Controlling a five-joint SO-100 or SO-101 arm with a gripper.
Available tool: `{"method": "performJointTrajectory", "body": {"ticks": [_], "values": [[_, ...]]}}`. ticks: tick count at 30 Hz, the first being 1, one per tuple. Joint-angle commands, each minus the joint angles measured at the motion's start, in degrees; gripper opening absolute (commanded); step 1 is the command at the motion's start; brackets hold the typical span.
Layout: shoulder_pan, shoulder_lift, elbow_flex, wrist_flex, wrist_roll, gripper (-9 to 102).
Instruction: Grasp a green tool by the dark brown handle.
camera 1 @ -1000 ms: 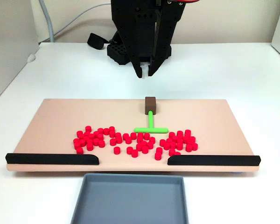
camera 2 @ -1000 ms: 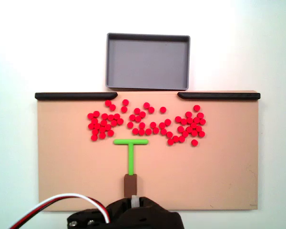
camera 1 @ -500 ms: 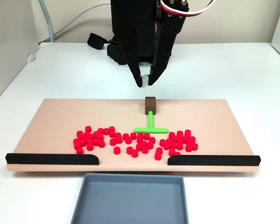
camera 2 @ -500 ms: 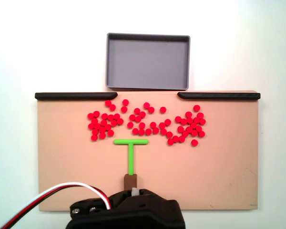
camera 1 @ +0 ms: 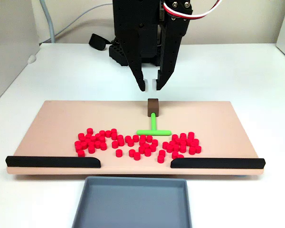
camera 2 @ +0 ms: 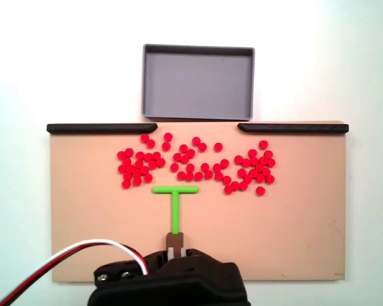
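The green tool [camera 1: 153,128] lies flat on the tan board [camera 1: 61,123], its crossbar toward the red cylinders. Its stem ends in the dark brown handle [camera 1: 153,107] near the board's far edge. From above, the green tool [camera 2: 175,204] points down at the dark brown handle [camera 2: 173,240], which the arm partly covers. My gripper [camera 1: 150,86] hangs open just above and behind the handle, fingertips a small gap apart, holding nothing. In the top-down fixed view the pale fingertips show beside the handle.
Dozens of small red cylinders [camera 1: 133,142] are scattered across the board in front of the crossbar. Two long black bars [camera 1: 52,161] [camera 1: 217,163] line the board's near edge. A grey tray [camera 1: 132,202] sits beyond that edge. White cables [camera 2: 70,261] trail from the arm.
The gripper has come down and forward toward the handle, and its fingers have spread a little. In the top-down view the arm now covers more of the handle. The tool has not moved.
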Motion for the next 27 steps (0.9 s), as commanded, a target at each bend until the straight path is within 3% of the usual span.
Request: {"method": "performJointTrajectory", "body": {"ticks": [1, 27], "values": [[0.26, 0.53, 0.35, -0.26, 0.09, 7], [0.7, -0.97, 1.93, -2.99, 0.62, 14]]}}
